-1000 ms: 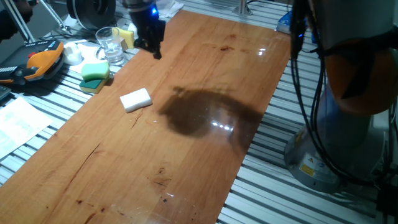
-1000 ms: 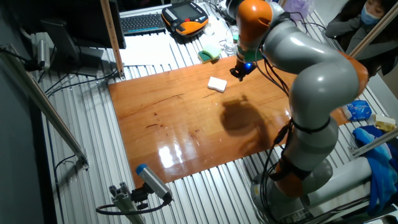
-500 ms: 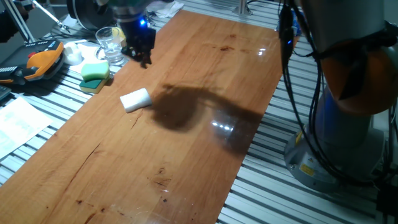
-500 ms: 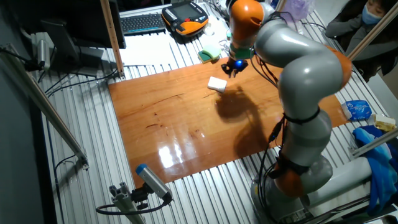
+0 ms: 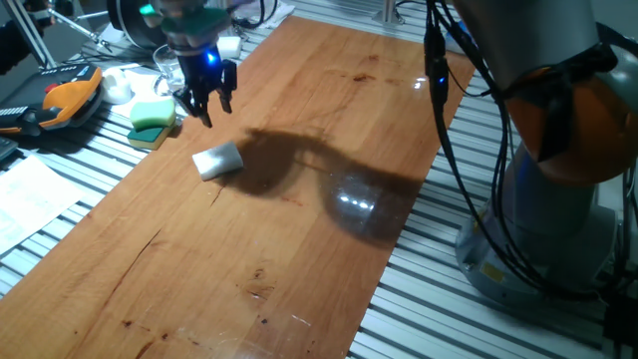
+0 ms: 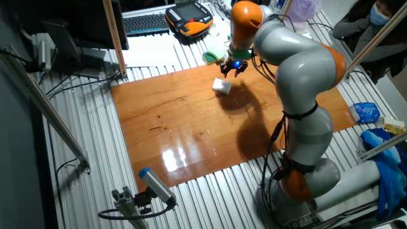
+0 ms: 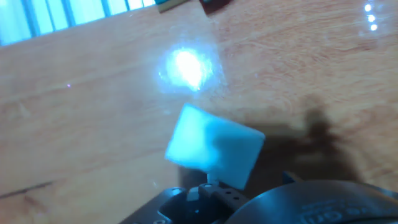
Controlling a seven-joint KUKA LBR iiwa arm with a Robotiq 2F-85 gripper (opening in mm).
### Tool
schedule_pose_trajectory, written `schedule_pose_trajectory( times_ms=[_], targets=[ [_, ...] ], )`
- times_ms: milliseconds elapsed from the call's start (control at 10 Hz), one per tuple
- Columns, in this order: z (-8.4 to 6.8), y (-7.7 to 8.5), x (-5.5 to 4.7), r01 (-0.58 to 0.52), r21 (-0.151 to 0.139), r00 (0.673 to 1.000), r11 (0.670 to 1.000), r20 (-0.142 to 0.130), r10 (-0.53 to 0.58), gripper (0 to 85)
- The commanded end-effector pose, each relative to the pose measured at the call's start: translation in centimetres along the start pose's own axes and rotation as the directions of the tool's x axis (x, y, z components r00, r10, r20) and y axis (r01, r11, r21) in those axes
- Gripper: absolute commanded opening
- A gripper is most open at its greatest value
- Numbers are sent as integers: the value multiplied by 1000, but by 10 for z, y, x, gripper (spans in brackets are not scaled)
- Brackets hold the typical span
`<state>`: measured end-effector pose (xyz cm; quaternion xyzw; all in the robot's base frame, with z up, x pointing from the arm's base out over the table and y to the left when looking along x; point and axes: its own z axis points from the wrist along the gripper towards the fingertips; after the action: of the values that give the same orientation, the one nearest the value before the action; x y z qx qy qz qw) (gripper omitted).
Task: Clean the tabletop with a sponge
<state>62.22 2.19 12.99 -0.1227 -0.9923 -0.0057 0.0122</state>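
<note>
The sponge (image 5: 217,160) is a small white block lying on the reddish-brown tabletop (image 5: 299,239) near its left edge. My gripper (image 5: 206,101) hangs just above and beyond the sponge, apart from it. Its fingers are spread open and hold nothing. From the other side, the gripper (image 6: 230,69) is above the sponge (image 6: 222,86) at the far edge of the tabletop (image 6: 184,127). The hand view looks down on the sponge (image 7: 214,147) lying on the wood (image 7: 93,124), a little ahead of the hand; the fingertips show at the bottom, just below it.
A green-topped yellow sponge (image 5: 152,116), a glass (image 5: 180,74) and an orange pendant (image 5: 62,98) sit on the ribbed grey metal left of the board. A paper sheet (image 5: 30,194) lies nearer. My arm's base (image 5: 558,209) stands to the right.
The gripper has come down and to the left and now hangs close over the sponge. The sponge has not moved.
</note>
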Motion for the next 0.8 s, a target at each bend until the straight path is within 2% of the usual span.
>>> schedule_pose_trajectory(
  times_ms=[0,200,300,500,700],
  targets=[
    [10,0,-2,-8,-3,1000,1000,9,8,510],
    [25,-1,-3,-23,-26,1000,999,14,23,510],
    [31,1,0,-29,-29,999,999,19,29,510],
    [28,3,4,-35,-27,999,999,12,35,510],
    [28,3,4,-20,-5,1000,1000,-3,20,510]
  ],
)
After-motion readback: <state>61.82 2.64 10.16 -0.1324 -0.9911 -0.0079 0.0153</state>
